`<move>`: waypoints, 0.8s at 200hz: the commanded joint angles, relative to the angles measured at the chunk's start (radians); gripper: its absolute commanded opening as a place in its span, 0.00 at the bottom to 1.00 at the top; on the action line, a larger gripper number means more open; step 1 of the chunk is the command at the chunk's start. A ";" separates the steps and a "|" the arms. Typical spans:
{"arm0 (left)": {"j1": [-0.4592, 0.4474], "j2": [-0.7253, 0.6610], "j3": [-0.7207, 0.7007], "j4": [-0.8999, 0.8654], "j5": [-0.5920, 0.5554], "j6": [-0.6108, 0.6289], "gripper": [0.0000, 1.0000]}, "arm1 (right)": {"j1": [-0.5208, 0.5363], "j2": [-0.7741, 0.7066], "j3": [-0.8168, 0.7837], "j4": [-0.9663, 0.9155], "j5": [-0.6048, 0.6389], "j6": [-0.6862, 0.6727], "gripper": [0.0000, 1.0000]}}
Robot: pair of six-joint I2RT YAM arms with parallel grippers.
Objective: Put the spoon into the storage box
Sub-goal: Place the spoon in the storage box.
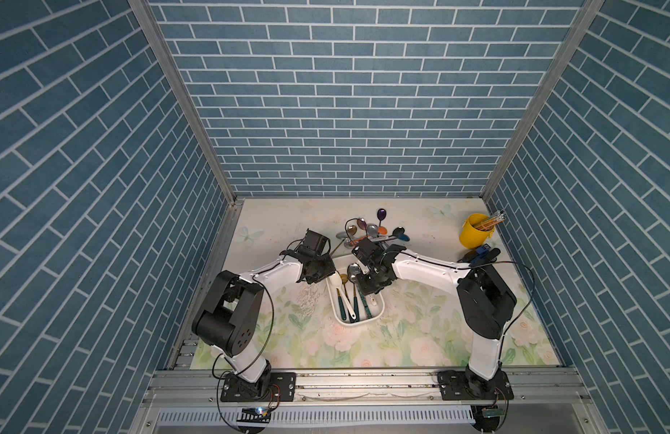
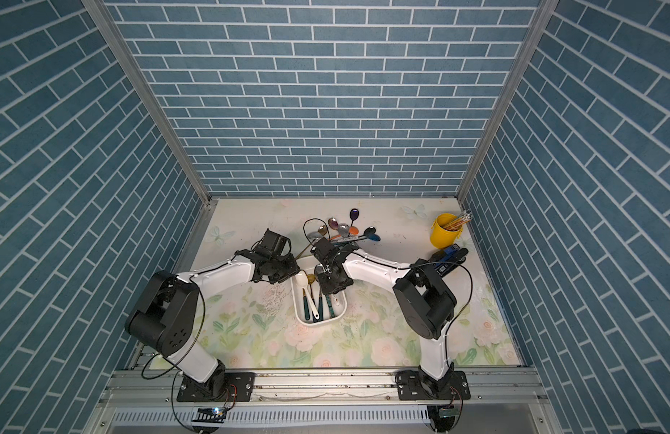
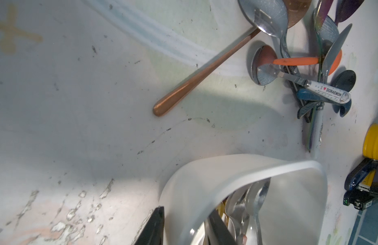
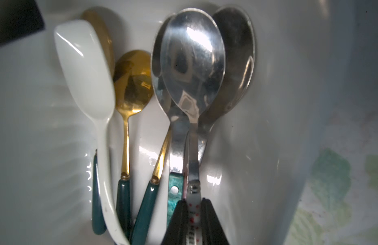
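Placing step, and close to done. The right gripper point(image 4: 191, 203) has its jaws clamped on the handle of a steel spoon point(image 4: 192, 59). The spoon's bowl sits inside the walls of the box point(image 4: 279, 106), on top of the spoons already there. I can't tell whether it rests on them or hangs just above.

The left gripper point(image 3: 185, 211) has its jaws apart, one finger either side of the box's wall at the bottom of the wrist frame (a steadying post, I'd judge).

What's next, by my reading: part the right jaws so the handle drops among the others, lift straight up clear of the rim, then go for the pile point(image 1: 371, 231) above the box in the top view.

The count:
- One box, centre of the desk point(image 1: 401, 338).
- In the box: one white spoon point(image 4: 84, 70), three gold spoons with green handles, and three overlapping steel bowls, the front one being the held spoon.
- In the pile I make out about eight bowls; it's too tangled to be sure.
- One yellow cup point(image 1: 474, 233) of pencils at the upper right of the desk.
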 commanded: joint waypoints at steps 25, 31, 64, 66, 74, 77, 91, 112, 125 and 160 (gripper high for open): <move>0.002 0.000 -0.007 -0.061 0.030 0.068 0.37 | 0.006 0.025 0.042 -0.045 -0.010 0.032 0.14; 0.002 0.002 -0.005 -0.067 0.030 0.076 0.37 | 0.006 0.024 0.046 -0.047 -0.015 0.032 0.18; 0.001 0.024 0.021 -0.108 0.029 0.128 0.38 | 0.006 0.013 0.081 -0.086 -0.019 0.024 0.33; 0.002 0.025 0.024 -0.112 0.029 0.131 0.38 | 0.007 0.011 0.083 -0.089 -0.020 0.024 0.33; 0.000 0.031 0.031 -0.126 0.026 0.149 0.38 | 0.007 0.001 0.088 -0.098 -0.020 0.024 0.34; 0.000 0.033 0.033 -0.130 0.026 0.157 0.38 | 0.006 -0.003 0.091 -0.103 -0.020 0.025 0.34; -0.002 0.038 0.041 -0.156 0.011 0.191 0.38 | 0.006 -0.031 0.106 -0.128 -0.003 0.023 0.35; -0.007 0.049 0.056 -0.199 -0.006 0.252 0.38 | 0.003 -0.079 0.139 -0.165 0.059 0.019 0.35; -0.010 0.057 0.066 -0.220 -0.019 0.290 0.37 | -0.007 -0.111 0.154 -0.161 0.088 0.012 0.36; -0.036 0.080 0.103 -0.263 -0.045 0.381 0.35 | -0.115 -0.159 0.154 -0.106 0.068 0.006 0.37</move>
